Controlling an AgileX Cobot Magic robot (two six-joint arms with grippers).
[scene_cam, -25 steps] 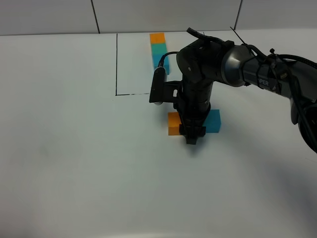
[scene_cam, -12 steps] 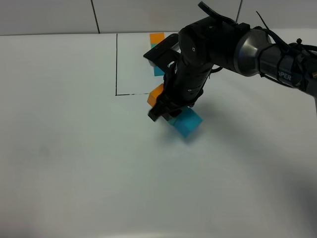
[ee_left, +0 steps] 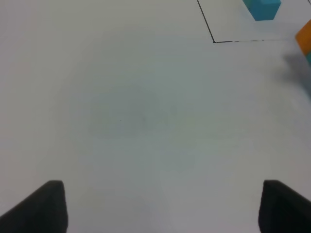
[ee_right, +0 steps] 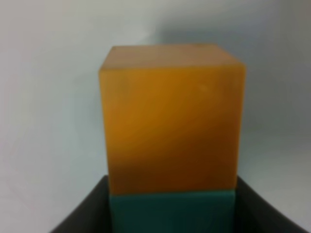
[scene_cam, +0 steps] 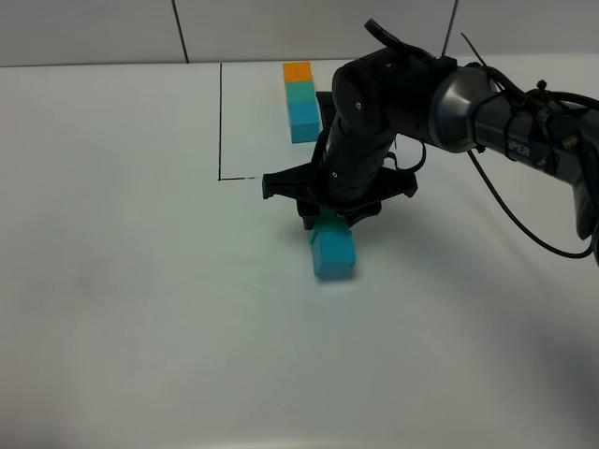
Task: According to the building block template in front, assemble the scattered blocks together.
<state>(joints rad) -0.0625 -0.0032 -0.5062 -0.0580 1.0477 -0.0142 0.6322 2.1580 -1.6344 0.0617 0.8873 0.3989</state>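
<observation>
R gripper (scene_cam: 329,217) clamped on teal-green block (ee_right: 171,212), orange (ee_right: 171,119) joined ahead, blue (scene_cam: 333,253) at the other end held above desk (scene_cam: 140,309) (looks like all 3 joined). Template (scene_cam: 299,101) sits further back in its frame. Left: set row down, release. L gripper (ee_left: 160,206) wide, idle

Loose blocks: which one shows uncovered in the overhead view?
The blue block, jutting out below the right claw. The orange block and teal-green block appear in both wrist views.
</observation>
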